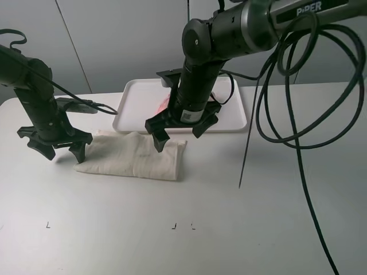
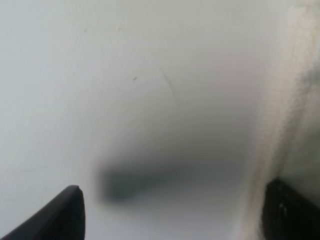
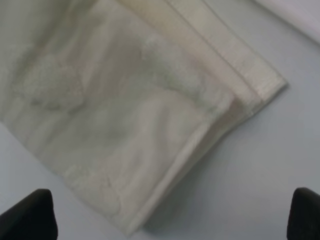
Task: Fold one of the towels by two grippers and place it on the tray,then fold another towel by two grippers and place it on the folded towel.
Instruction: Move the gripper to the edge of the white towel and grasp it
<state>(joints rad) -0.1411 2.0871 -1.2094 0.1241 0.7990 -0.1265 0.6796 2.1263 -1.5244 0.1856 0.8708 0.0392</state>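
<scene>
A cream towel (image 1: 132, 156) lies folded in a long strip on the white table, just in front of the white tray (image 1: 232, 109). A pink towel (image 1: 162, 104) lies in the tray, mostly hidden behind my right arm. My left gripper (image 1: 64, 153) is open and empty, low over the table at the towel's left end; its wrist view (image 2: 175, 215) shows the towel's edge (image 2: 300, 100) beside one finger. My right gripper (image 1: 179, 136) is open and empty, above the towel's right end; its wrist view (image 3: 167, 220) shows the towel's folded corner (image 3: 125, 125) below the jaws.
Black cables (image 1: 287, 114) hang in loops from the right arm over the table's right side, one strand (image 1: 245, 160) reaching down to the surface. Small black marks (image 1: 174, 226) sit near the front of the table. An edge of the tray (image 3: 295, 10) shows in the right wrist view.
</scene>
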